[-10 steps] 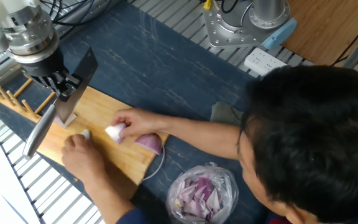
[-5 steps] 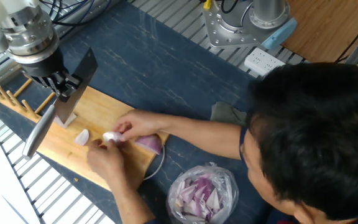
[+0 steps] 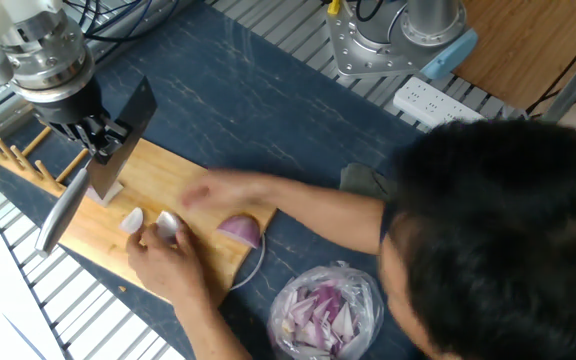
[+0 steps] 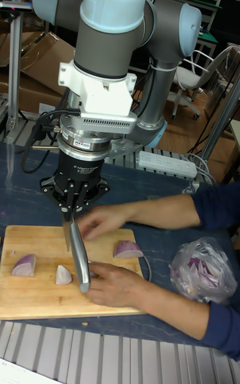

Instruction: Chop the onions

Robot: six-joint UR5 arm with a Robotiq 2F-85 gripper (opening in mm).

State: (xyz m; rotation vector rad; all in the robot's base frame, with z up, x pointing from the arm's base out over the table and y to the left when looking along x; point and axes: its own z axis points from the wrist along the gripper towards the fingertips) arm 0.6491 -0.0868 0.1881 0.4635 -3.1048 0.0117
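My gripper hangs over the left end of the wooden cutting board, shut on a knife whose steel handle slopes down over the board. On the board lie onions: a pale wedge, a second wedge touched by a person's hand, and a purple domed half near the right end. In the tall fixed view I see a purple wedge, a pale wedge and the half. The person's other hand is blurred above the board.
A clear plastic bag of chopped onion bits lies right of the board. A wooden peg rack stands at the left. The person's head fills the right. A power strip and a second arm's base are at the back.
The person's hands have shifted over the board: one wedge now lies free at the left and the other piece has moved left under the near hand. My arm and knife have not moved.
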